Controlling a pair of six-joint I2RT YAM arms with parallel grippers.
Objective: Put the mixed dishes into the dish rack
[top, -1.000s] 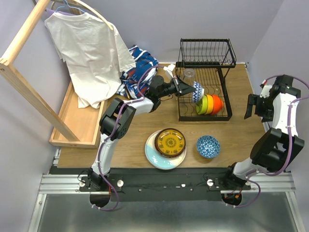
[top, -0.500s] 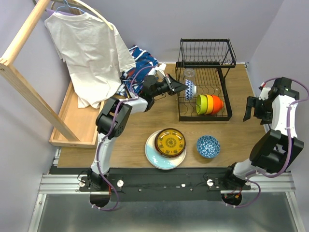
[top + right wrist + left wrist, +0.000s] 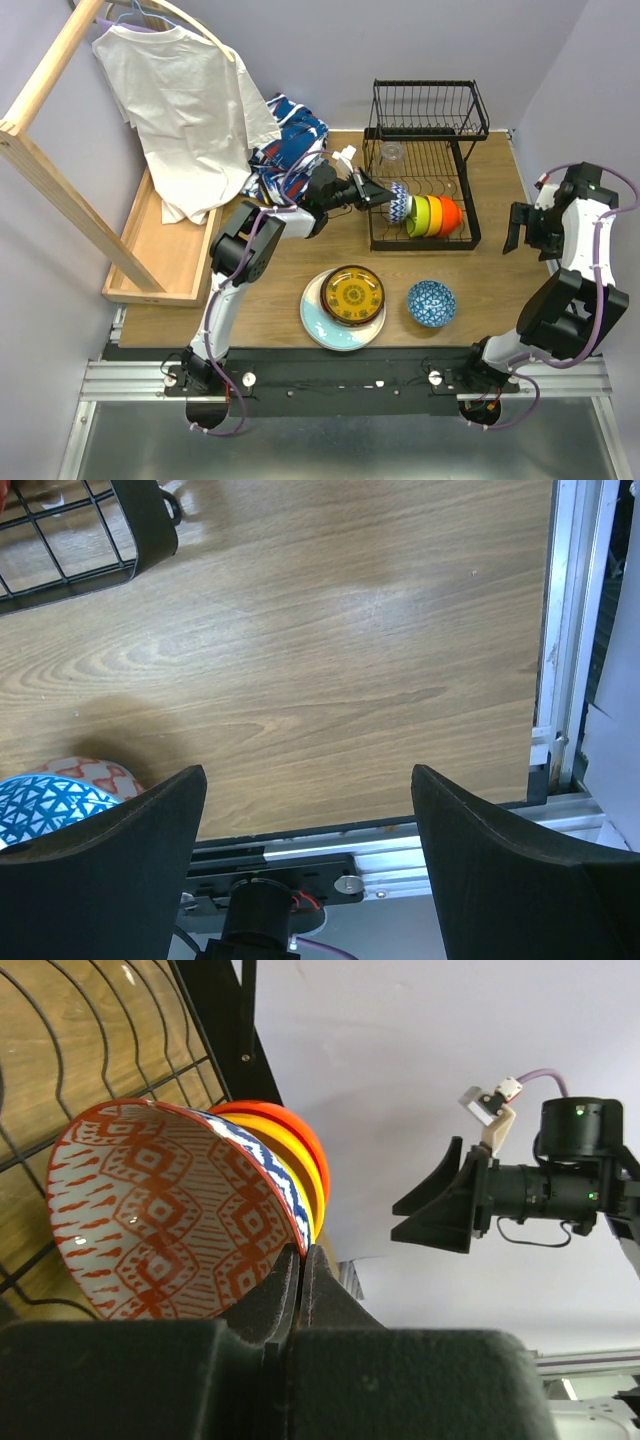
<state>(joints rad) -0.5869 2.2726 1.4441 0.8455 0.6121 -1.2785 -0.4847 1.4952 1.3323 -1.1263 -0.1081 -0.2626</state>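
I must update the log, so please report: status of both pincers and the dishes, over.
Left pincer shut on patterned bowl, against stacked bowls in dish rack. Right pincer open, empty. Plates, blue bowl on table. No obstruction seen.

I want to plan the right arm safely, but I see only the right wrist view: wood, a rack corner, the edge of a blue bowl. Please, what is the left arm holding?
Observer: The left fingers are shut on the rim of a red-patterned bowl, held on edge inside the lower tier of the dish rack.
Operator: Are other bowls in the rack?
Observer: Yes. A green bowl, a yellow bowl and an orange bowl stand on edge in one row, right beside the held one.
Operator: What waits outside the rack, besides my blue bowl?
Observer: A stack of plates, a yellow-brown one on top, lies on the table just left of that bowl.
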